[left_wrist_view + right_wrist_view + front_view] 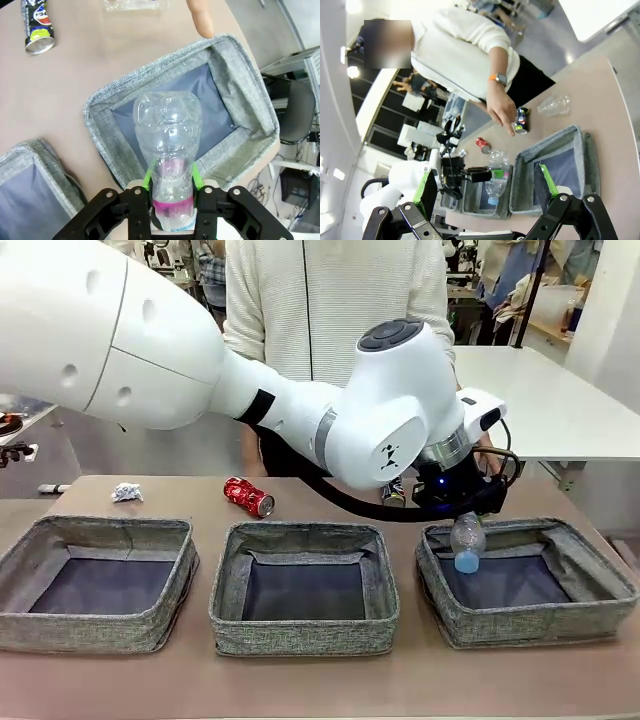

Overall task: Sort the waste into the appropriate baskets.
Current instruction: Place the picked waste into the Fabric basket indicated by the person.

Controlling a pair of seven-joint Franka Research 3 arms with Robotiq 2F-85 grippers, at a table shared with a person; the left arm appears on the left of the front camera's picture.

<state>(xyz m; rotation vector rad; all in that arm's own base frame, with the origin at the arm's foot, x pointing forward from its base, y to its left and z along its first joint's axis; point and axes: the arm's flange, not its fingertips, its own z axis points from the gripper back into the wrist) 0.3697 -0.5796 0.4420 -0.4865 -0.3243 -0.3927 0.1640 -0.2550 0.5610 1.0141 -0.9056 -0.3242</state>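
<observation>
My left gripper (171,182) is shut on the neck of a clear plastic bottle (168,131) with a pink ring. It hangs over the right basket (127,87), just inside its left side. From the front, that bottle (466,538) dips cap-down into the right basket (600,575). On the table behind the baskets lie a red can (248,496), a paper wad (126,492), a dark can (38,27) and another clear bottle (554,105). My right gripper (485,192) is open, high up and away from the table.
The left basket (100,532) and the middle basket (300,536) have bare dark bottoms. A person stands at the far side, one hand (502,111) pointing down near the dark can (521,121). My left arm spans the table above the middle basket.
</observation>
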